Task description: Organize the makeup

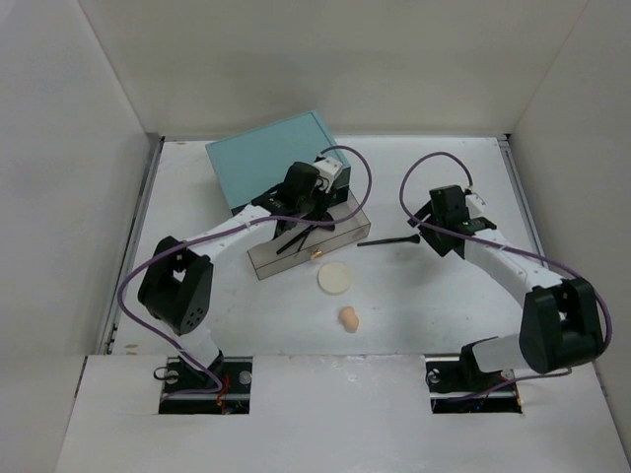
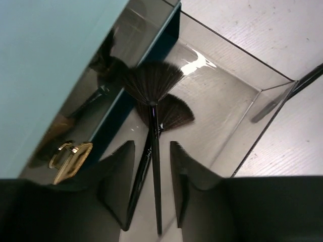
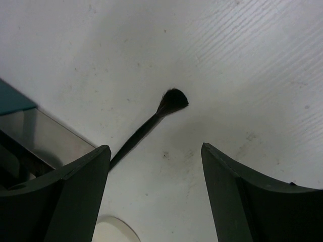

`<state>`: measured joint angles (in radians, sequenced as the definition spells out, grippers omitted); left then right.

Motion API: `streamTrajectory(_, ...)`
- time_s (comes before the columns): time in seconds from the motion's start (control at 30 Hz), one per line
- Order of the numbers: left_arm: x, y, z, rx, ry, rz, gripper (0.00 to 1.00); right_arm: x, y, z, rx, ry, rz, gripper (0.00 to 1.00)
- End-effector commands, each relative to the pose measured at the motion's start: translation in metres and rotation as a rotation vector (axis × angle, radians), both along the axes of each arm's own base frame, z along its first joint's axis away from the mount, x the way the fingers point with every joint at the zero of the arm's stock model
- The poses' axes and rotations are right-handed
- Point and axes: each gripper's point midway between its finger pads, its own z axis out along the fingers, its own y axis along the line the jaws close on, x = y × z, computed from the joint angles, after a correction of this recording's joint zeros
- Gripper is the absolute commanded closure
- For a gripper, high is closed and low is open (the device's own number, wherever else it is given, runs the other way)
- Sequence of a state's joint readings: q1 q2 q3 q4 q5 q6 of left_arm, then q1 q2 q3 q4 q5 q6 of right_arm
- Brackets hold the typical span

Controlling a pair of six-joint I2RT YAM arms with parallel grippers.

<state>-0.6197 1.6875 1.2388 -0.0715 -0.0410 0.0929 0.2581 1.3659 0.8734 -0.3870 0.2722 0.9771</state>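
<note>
**Fan brush in the tray, small brush waiting on the surface**

The fan brush (image 2: 153, 83) is seen inside the smoked tray (image 2: 252, 126). Its handle runs between the jaws of the left tool (image 2: 151, 147), which stand apart with no contact to be made out on either side. Whether the brush rests fully on the tray floor cannot be told. A clean release is judged best served by a straight lift, so that the bristles are not dragged against the tray wall or the teal box (image 1: 271, 158) just beside it at 10 o'clock.

The right tool (image 3: 154, 148) is spread wide above the small brush (image 3: 171, 101), which lies at 3 o'clock of the tray. Its thin handle would be better taken mid-length. The cream puff (image 1: 334, 278) and peach sponge (image 1: 349, 317) lie loose at 5 o'clock.

The white surface (image 1: 444, 305) is scuffed and speckled, and is enclosed by plain white walls (image 1: 325, 59).
</note>
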Motion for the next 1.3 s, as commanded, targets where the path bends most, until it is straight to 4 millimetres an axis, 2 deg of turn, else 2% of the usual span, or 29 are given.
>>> streamTrajectory(0.0,-0.001,-0.002,0.006,-0.02,-0.017,-0.034,0.51,0.014,0.014,0.008,0.049,-0.01,-0.044,0.22)
streamTrajectory(0.03,-0.001,0.0,0.008,-0.022,-0.02,-0.029,0.36,0.015,0.018,0.005,0.054,0.005,-0.045,0.22)
streamTrajectory(0.17,-0.002,-0.001,0.034,-0.063,-0.073,-0.031,0.26,0.021,0.032,-0.005,0.076,0.043,-0.061,0.25)
streamTrajectory(0.27,-0.009,-0.004,0.064,-0.11,-0.125,-0.04,0.02,0.026,0.036,-0.015,0.082,0.072,-0.079,0.3)
streamTrajectory(0.4,-0.028,-0.007,0.103,-0.194,-0.187,-0.044,0.0,0.03,0.038,-0.031,0.073,0.112,-0.095,0.32)
streamTrajectory(0.5,-0.043,0.003,0.128,-0.278,-0.22,-0.008,0.0,0.032,0.042,-0.045,0.078,0.147,-0.1,0.34)
streamTrajectory(0.57,-0.051,0.014,0.139,-0.34,-0.228,0.035,0.0,0.031,0.046,-0.052,0.078,0.165,-0.099,0.37)
streamTrajectory(0.67,-0.06,0.033,0.137,-0.379,-0.224,0.099,0.0,0.032,0.049,-0.061,0.084,0.19,-0.097,0.44)
streamTrajectory(0.77,-0.068,0.051,0.125,-0.387,-0.197,0.173,0.0,0.03,0.05,-0.068,0.086,0.21,-0.098,0.62)
streamTrajectory(0.8,-0.07,0.057,0.122,-0.391,-0.189,0.197,0.0,0.03,0.05,-0.07,0.085,0.215,-0.101,0.73)
streamTrajectory(0.83,-0.072,0.06,0.12,-0.396,-0.185,0.212,0.0,0.03,0.05,-0.071,0.086,0.217,-0.1,0.79)
streamTrajectory(0.9,-0.077,0.071,0.117,-0.412,-0.183,0.245,0.0,0.028,0.05,-0.071,0.087,0.222,-0.106,0.97)
streamTrajectory(1.0,-0.08,0.085,0.116,-0.437,-0.187,0.286,0.0,0.028,0.047,-0.06,0.086,0.19,-0.111,1.0)
streamTrajectory(1.07,-0.081,0.093,0.115,-0.449,-0.189,0.311,0.0,0.029,0.041,-0.042,0.069,0.139,-0.113,1.0)
streamTrajectory(1.17,-0.083,0.104,0.112,-0.461,-0.189,0.346,0.0,0.027,0.031,-0.005,0.017,0.033,-0.088,1.0)
streamTrajectory(1.27,-0.085,0.108,0.111,-0.475,-0.188,0.356,0.0,0.02,0.03,0.041,-0.021,-0.085,-0.058,1.0)
